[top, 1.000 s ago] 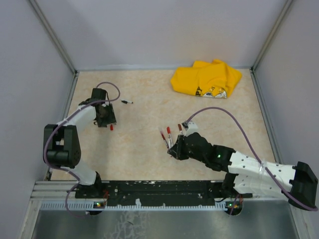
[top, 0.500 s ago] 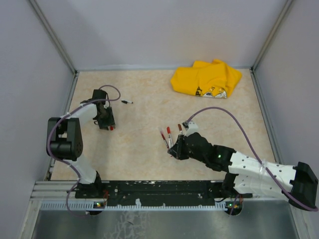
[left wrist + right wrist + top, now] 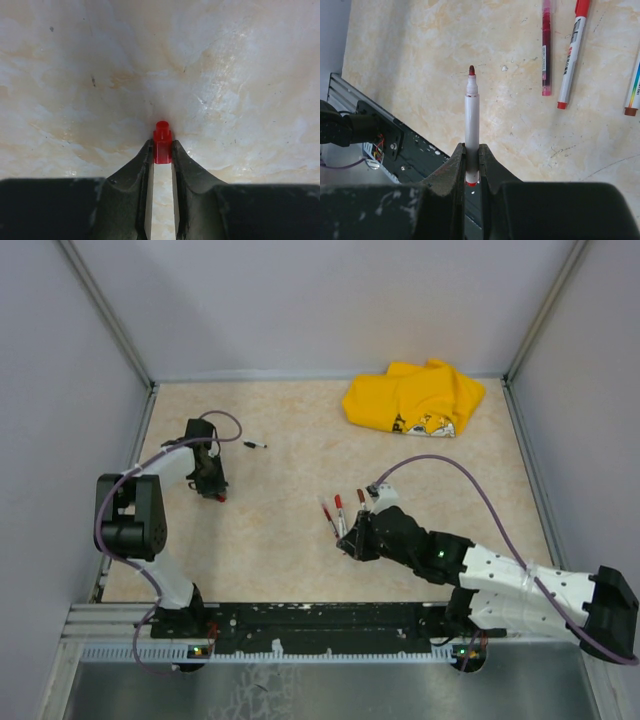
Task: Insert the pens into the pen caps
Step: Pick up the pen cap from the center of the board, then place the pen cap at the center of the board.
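Observation:
A small red pen cap lies on the table, pinched between the tips of my left gripper, whose jaws touch both its sides. From above, this gripper is at the table's left with the cap at its tip. My right gripper is shut on a white pen whose bare red tip points away from the wrist. Seen from above, the right gripper hovers mid-table just in front of three loose pens. A tiny black piece lies beyond the left gripper.
A crumpled yellow cloth lies at the back right. The loose pens lie side by side behind the held pen. The black base rail runs along the near edge. Grey walls enclose the table on three sides.
The left gripper has come down over the red cap and its jaws have closed in onto it. The right arm and its pen have not moved.

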Robot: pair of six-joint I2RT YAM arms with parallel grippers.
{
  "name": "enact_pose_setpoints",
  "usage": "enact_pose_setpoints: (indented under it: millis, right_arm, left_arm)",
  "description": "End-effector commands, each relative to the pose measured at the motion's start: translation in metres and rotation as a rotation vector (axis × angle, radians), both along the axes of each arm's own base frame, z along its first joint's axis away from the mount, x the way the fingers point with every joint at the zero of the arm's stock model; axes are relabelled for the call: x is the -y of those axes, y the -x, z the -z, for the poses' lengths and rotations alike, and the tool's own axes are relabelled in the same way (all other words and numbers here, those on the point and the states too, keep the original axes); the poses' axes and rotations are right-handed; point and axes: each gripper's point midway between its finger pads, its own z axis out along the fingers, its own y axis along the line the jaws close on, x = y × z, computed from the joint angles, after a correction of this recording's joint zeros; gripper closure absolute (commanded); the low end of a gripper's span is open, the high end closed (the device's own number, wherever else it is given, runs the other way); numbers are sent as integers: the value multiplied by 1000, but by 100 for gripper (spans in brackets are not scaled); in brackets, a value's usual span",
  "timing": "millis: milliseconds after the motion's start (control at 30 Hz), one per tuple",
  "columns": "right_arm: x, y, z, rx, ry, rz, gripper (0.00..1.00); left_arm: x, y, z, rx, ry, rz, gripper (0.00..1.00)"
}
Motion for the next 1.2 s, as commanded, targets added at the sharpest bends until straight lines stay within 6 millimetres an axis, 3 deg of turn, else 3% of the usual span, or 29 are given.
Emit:
enact_pose_setpoints:
  millis: [0, 200, 333, 467, 600, 833, 1167]
  right_arm:
    - [2, -3, -15, 47, -35, 9, 97]
    - [19, -5, -22, 71, -43, 65, 98]
    - [34, -8, -30, 92, -71, 132, 100]
    - [48, -13, -41, 118, -117, 203, 100]
    - [61, -15, -53, 140, -171, 264, 100]
    - [89, -19, -65, 168, -274, 386, 100]
    - [111, -19, -70, 187, -307, 455, 100]
  left_arm:
    - [8, 0, -5, 17, 44, 63, 79]
    - [35, 4, -30, 106, 71, 195, 86]
    - [87, 25, -44, 160, 117, 387, 86]
    - [154, 63, -52, 208, 160, 639, 85]
    - [195, 96, -55, 237, 211, 827, 84]
    - [236, 144, -55, 244, 235, 1101, 81]
    - [260, 183, -25, 195, 102, 1387, 80]
